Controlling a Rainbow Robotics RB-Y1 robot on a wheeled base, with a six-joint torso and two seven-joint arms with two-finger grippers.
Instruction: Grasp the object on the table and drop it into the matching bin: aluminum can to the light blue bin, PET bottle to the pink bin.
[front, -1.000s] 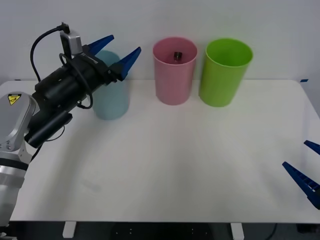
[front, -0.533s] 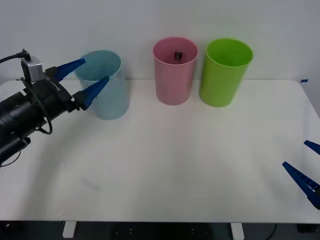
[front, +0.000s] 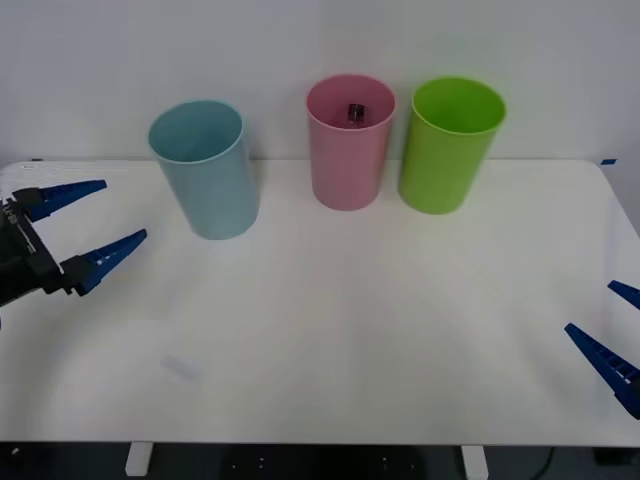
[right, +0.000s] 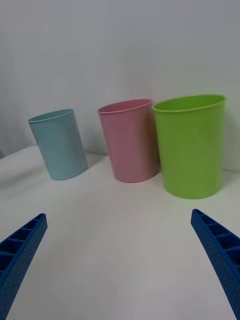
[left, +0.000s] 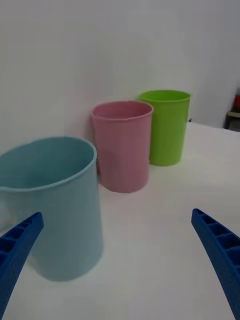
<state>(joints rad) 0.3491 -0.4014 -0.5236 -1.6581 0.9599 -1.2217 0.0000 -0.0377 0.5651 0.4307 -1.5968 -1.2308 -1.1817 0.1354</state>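
The PET bottle (front: 354, 112) lies inside the pink bin (front: 348, 160); just its black cap end shows below the rim at the back. The pink bin stands at the far side of the white table (front: 350, 320), between the light blue bin (front: 212, 180) and a lime green bin. My left gripper (front: 118, 212) is open and holds nothing, raised at the table's left edge, left of the light blue bin. In the left wrist view my left gripper (left: 117, 213) faces the light blue bin (left: 55, 205) and the pink bin (left: 122, 150). My right gripper (front: 590, 308) is open at the front right edge.
The lime green bin (front: 448, 150) stands right of the pink bin, close beside it. In the right wrist view my right gripper (right: 118, 215) looks across bare tabletop at the light blue bin (right: 59, 145), the pink bin (right: 129, 142) and the lime green bin (right: 192, 147).
My left arm has pulled back from beside the light blue bin's rim, down and leftward to the table's left edge, staying open. The right arm has not moved.
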